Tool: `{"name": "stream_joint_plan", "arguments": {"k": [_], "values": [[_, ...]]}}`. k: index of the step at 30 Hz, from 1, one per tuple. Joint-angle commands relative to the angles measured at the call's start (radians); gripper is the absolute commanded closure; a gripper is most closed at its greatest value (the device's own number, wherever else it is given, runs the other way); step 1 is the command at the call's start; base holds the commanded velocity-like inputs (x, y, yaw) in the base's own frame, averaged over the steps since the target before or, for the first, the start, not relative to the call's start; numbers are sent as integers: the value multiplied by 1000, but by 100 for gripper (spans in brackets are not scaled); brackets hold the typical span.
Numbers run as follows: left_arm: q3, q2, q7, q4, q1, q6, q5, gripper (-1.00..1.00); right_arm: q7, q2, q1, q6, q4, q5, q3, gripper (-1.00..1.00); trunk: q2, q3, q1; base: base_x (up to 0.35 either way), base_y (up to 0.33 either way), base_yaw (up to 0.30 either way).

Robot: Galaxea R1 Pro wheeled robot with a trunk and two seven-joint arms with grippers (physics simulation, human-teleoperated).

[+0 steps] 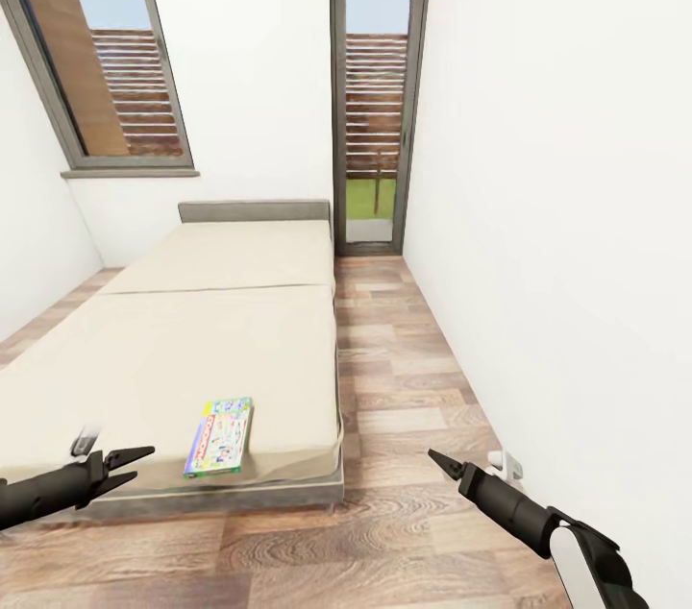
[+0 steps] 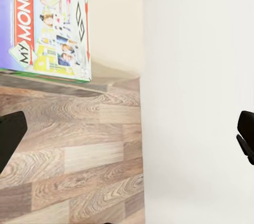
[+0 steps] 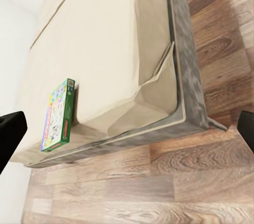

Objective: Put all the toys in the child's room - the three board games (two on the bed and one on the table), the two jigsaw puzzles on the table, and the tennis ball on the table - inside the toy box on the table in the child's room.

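One board game (image 1: pixel 220 436), a flat pale green colourful "My Monopoly" box, lies flat near the foot end corner of the bed (image 1: pixel 221 330). It appears again in the left wrist view (image 2: pixel 47 23) and in the right wrist view (image 3: pixel 57 115). My left gripper (image 1: pixel 139 463) hovers open just left of the box, over the bed's foot end, with nothing between its fingers (image 2: pixel 10 134). My right gripper (image 1: pixel 437 460) is open and empty above the floor to the right of the bed, its fingers (image 3: pixel 10 128) spread wide. The table, toy box, jigsaw puzzles and tennis ball are out of view.
A strip of wood-plank floor (image 1: pixel 404 378) runs between the bed and the white wall (image 1: pixel 577 254) on the right. A glass door (image 1: pixel 377 90) stands at the far end and a window (image 1: pixel 106 52) at the left. The white thing by my right arm is its wrist camera.
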Motion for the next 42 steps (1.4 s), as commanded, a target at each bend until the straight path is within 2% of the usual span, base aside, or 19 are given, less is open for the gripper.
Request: {"name": "stream_joint_plan", "arguments": {"k": [1, 5, 10, 16, 42], "values": [[0, 0, 0, 1, -1, 5, 3, -100, 1, 0, -1, 8, 0, -4, -2, -100, -8, -4, 4, 0, 0, 0], [0, -2, 11, 3, -1, -12, 2, -100, 1, 0, -1, 8, -1, -4, -2, -100, -36, -17, 19, 0, 0, 0], [1, -6, 57, 4, -1, -46, 3, -100, 1, 0, -1, 8, -1, -4, -2, -100, -71, -32, 38, 0, 0, 0], [0, -10, 89, 4, -1, -56, 4, -100, 1, 0, -1, 9, -1, -4, -2, -100, -113, -51, 61, 0, 0, 0], [2, -14, 99, 4, -1, -76, 9, -100, 2, -1, -1, 11, -1, -7, -1, -100, -295, -133, 161, 0, 0, 0]]}}
